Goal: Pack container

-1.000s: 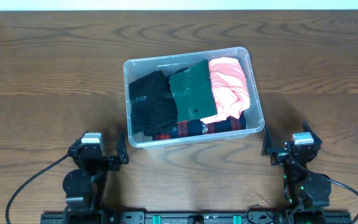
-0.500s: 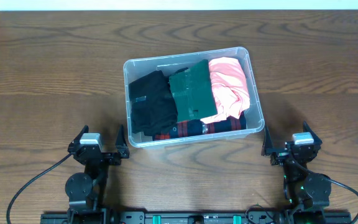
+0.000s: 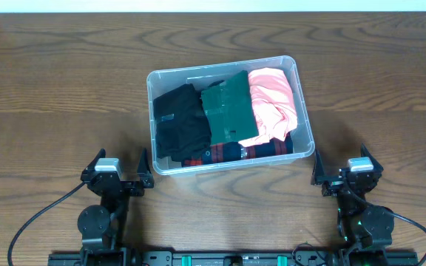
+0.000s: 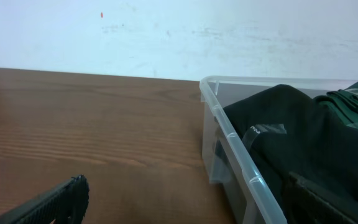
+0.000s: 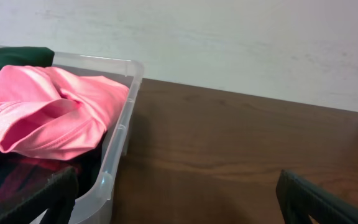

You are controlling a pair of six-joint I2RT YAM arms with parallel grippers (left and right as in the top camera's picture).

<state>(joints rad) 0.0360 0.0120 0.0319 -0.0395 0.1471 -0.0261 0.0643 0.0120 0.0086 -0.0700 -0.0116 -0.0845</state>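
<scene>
Clothes [image 3: 235, 107] hide the floor of the container [image 3: 198, 69] from you, and each wrist view crops it. Left gripper [image 3: 118, 161] and right gripper [image 3: 340, 164] sit low, jaws spread wide, holding nothing. The container lies just ahead, between them.

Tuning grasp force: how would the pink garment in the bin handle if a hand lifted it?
Probably floppy: the pink garment lies in soft rumpled folds, so it would likely drape and unfold from a pinch. Likely light, being thin cloth. It lies over plaid fabric in the container, so a deep pinch might catch that too.
</scene>
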